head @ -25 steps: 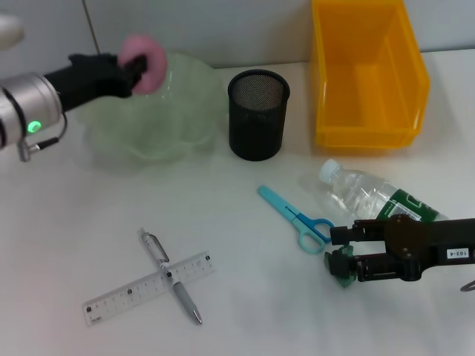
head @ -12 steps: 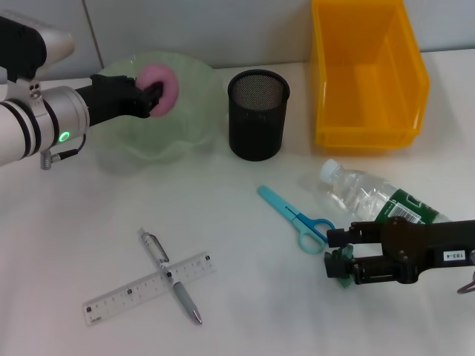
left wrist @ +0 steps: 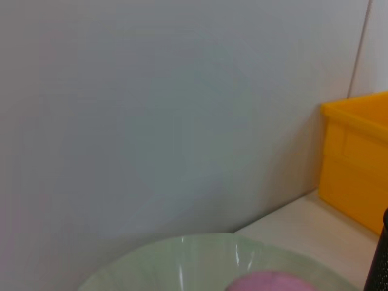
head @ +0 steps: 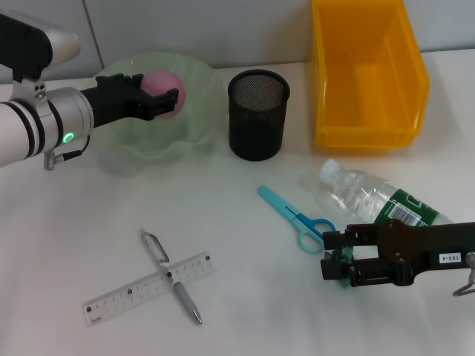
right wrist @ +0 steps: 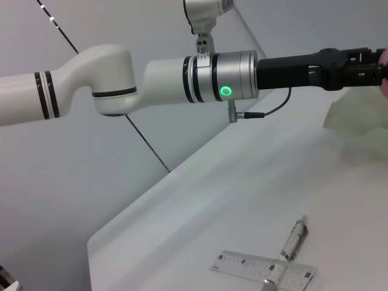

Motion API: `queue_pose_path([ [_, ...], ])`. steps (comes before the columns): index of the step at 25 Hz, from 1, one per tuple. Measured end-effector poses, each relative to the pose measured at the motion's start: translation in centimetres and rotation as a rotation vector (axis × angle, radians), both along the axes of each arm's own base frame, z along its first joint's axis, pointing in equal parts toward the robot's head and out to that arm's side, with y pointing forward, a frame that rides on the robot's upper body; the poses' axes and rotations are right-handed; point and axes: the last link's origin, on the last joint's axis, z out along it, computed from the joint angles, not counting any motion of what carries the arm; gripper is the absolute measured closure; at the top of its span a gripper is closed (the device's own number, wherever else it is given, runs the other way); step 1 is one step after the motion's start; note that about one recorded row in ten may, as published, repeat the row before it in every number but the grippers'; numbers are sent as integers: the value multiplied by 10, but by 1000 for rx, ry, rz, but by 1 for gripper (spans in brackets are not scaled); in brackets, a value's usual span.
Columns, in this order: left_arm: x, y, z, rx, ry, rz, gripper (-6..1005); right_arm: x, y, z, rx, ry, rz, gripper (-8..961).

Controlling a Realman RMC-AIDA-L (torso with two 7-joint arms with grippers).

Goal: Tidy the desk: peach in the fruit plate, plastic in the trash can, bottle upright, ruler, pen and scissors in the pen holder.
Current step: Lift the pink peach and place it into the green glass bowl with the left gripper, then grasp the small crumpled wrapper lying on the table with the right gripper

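Note:
My left gripper (head: 169,101) is opening around the pink peach (head: 165,85), letting it go in the pale green fruit plate (head: 122,152). In the left wrist view the peach (left wrist: 273,282) sits inside the plate's rim (left wrist: 182,251). My right gripper (head: 332,256) is open low over the table, below the lying bottle (head: 367,194). A small green piece of plastic (head: 340,270) shows by its lower finger. Blue scissors (head: 297,217) lie to its left. The pen (head: 171,276) lies across the ruler (head: 148,289) near the front left. The black mesh pen holder (head: 257,115) stands upright.
A yellow bin (head: 367,74) stands at the back right, beside the pen holder. In the right wrist view my left arm (right wrist: 182,79) stretches across above the pen (right wrist: 294,237) and ruler (right wrist: 264,268). A wall closes the table's far side.
My left gripper has carried the peach to the right and lower, keeping it over the plate. The right gripper has crept slightly left.

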Motion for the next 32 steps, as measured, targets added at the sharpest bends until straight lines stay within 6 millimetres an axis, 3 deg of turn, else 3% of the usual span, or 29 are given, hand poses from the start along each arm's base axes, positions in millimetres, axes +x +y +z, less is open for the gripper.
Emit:
queue_pose_path([
  [5, 1, 1, 2, 7, -7, -1, 361, -1, 0, -1, -2, 3, 1, 240],
  [6, 1, 1, 2, 7, -8, -1, 190, -1, 0, -1, -2, 3, 1, 240],
  [18, 9, -6, 7, -54, -93, -26, 194, 0, -1, -1, -3, 5, 1, 242],
  [23, 23, -41, 23, -269, -296, -111, 194, 1, -2, 0, -4, 4, -1, 241],
  [28, 21, -76, 37, -448, -415, -181, 194, 0, -2, 3, -7, 3, 4, 241],
  [32, 8, -102, 37, -532, -449, -199, 194, -2, 2, 10, -7, -3, 27, 241],
])
